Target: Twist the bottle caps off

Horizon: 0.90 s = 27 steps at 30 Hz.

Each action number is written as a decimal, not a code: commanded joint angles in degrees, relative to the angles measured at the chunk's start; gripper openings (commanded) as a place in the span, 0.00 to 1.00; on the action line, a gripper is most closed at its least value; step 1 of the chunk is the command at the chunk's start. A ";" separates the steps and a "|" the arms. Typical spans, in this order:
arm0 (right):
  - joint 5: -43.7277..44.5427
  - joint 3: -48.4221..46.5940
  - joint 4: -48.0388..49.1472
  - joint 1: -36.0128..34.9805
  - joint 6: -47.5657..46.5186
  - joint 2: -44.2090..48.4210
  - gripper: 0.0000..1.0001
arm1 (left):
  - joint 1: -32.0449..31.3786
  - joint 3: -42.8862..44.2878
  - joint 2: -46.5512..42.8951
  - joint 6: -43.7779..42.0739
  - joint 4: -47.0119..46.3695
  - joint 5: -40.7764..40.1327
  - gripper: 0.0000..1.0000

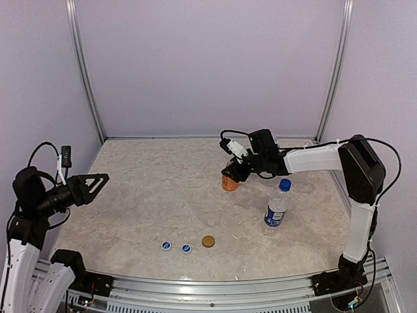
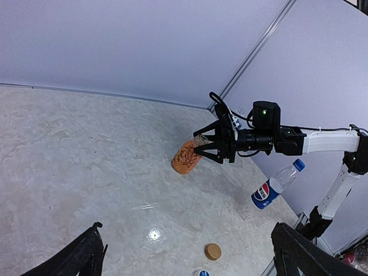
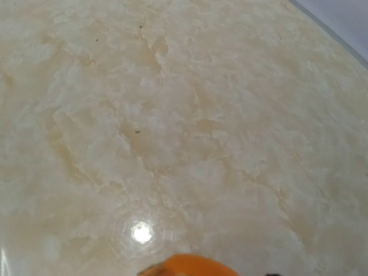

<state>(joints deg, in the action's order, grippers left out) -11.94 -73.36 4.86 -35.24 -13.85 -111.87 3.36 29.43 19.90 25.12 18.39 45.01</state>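
Orange juice bottle [image 1: 229, 182] stands on the marble table [image 1: 150, 176], a little right of the middle and toward the back wall. The right gripper [image 1: 234, 171] reaches to it from the right side, at the height of the bottle's top. From the left wrist camera I see its two black fingers [image 2: 214, 127] spread in a V with the bottle's neck between them, so the jaws are apart; if a finger touches the plastic or not, I cannot tell. My right wrist camera shows mostly bare marble, and only an orange edge of the bottle at the bottom of the picture. The golden-brown cap [image 1: 208, 241] lies flat on the table near the front edge, well apart from this bottle. Just left of it lie two blue caps with white marks [image 1: 186, 248], side by side in a short row. A Pepsi bottle [image 1: 276, 210] with a blue label stands upright, right of the orange bottle and nearer to me, and its blue cap [image 1: 285, 185] is on its neck. The left gripper [image 1: 96, 184] hangs above the left edge of the table, jaws wide apart and with nothing between them.
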 commanded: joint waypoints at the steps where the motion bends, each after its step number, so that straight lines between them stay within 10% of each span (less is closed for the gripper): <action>1: 0.13 -3.81 -5.03 -0.35 0.27 0.79 0.72 | 0.37 -0.66 0.13 -0.12 -1.44 1.47 0.98; 4: 1.07 -6.33 -8.64 -0.35 0.21 1.26 0.98 | 0.34 -0.67 -0.11 -0.16 -1.37 1.58 0.97; 18: -3.47 -20.56 -33.51 -0.44 9.27 17.28 0.97 | 0.43 -0.85 -0.86 -0.72 -1.43 1.84 0.99; 27: 31.05 -16.29 -67.92 -8.82 33.91 31.45 0.85 | 0.27 -2.97 -0.56 -3.05 -2.46 0.95 0.99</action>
<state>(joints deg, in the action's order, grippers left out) 2.44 -92.47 -40.14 -38.85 6.63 -81.80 3.36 28.67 19.31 24.60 17.56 46.15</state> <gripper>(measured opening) 0.851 0.988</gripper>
